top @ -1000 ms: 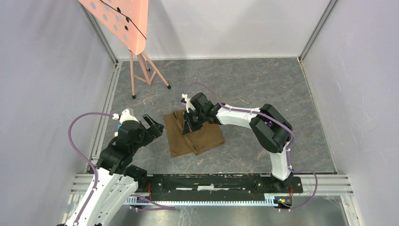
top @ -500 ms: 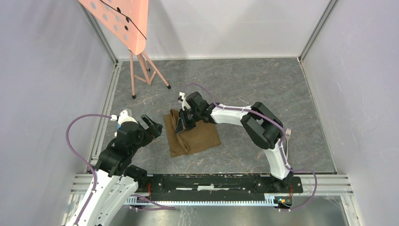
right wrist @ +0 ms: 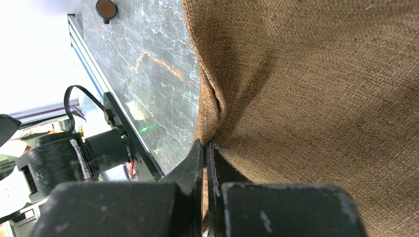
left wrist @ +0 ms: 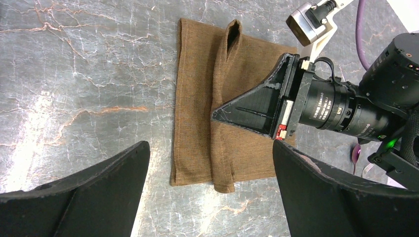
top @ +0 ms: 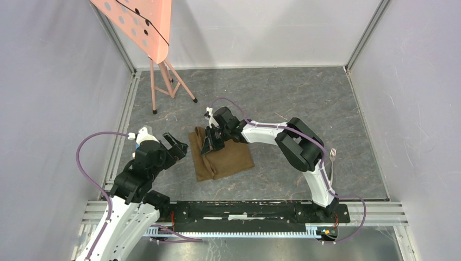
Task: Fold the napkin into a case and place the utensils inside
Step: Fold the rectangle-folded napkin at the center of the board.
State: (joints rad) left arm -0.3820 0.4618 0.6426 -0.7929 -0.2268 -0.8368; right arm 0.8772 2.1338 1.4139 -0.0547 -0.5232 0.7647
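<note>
The right hand (right wrist: 205, 146) is clenched: in its own wrist view the two fingers (right wrist: 190, 168) stand pressed together with a ridge of the napkin (right wrist: 321, 98) pinched between their tips. The tan-brown weave puckers into a short crease just above the pinch and fills most of that view. A strip of grey marbled desk (right wrist: 148, 74) shows beside the cloth's edge.

From overhead, the right hand (top: 208, 142) sits at the far-left part of the napkin (top: 231, 157), its arm reaching in from the right across the cloth. The napkin lies near the middle of the desk (top: 282, 98), between the two arms, partly folded rather than flat. The left wrist view shows it as an upright rectangle (left wrist: 195, 98) with a raised pleat (left wrist: 232, 37) running down from its top edge. The clenched right hand (left wrist: 217, 116) points across the pleat near its middle.

The left hand (top: 178, 145) is released, its fingers (left wrist: 99, 182) spread wide and grasping nothing (the napkin shows in the gap between them in its own view). Seen from overhead, it is just left of the cloth and apart from it.

A silvery fork (top: 332, 154) lies on the desk well to the right of the napkin, close to the right of the right arm's elbow, its tines toward the far side. At the far-left corner stands a pink tripod stand (top: 163, 81) that carries a tilted pink board (top: 136, 22) with round holes.
</note>
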